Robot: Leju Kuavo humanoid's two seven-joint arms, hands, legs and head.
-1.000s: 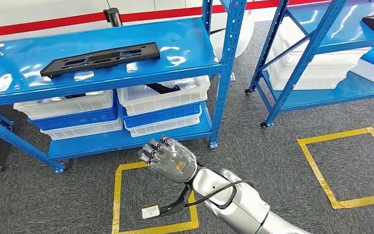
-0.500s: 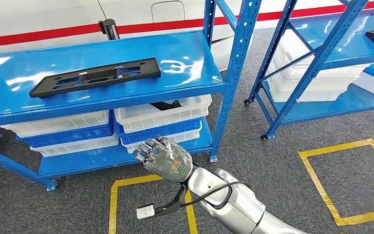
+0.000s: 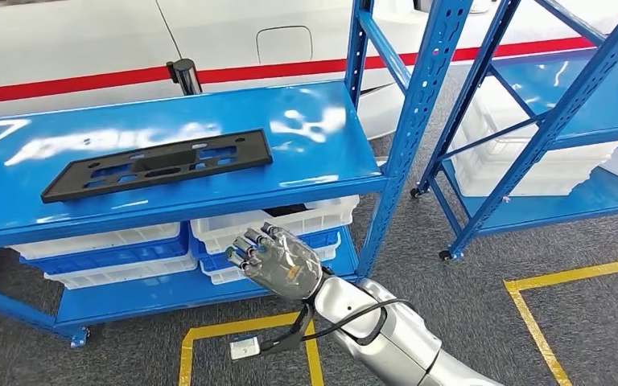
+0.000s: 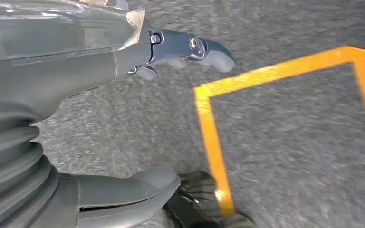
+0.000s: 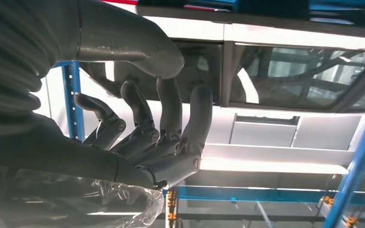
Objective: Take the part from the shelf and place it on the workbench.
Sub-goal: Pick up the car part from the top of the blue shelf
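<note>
The part (image 3: 157,164) is a long flat black plate with cut-outs. It lies on the top board of the blue shelf (image 3: 314,121), left of the middle. My right hand (image 3: 278,261) is raised in front of the shelf's lower tier, below and to the right of the part and apart from it. Its fingers (image 5: 171,114) are spread and hold nothing. My left hand (image 4: 52,71) hangs over the grey carpet; its thumb (image 4: 138,185) and fingers (image 4: 204,47) stand apart with nothing between them.
White and blue bins (image 3: 298,223) fill the shelf's lower tiers. A second blue shelf (image 3: 547,121) with white bins stands to the right. Yellow tape squares (image 3: 249,326) mark the carpet. A white body with a red stripe (image 3: 88,48) is behind the shelf.
The whole picture has shifted: the camera has come closer to the shelf, which looks larger and sits lower. My right hand stays raised and empty in front of it.
</note>
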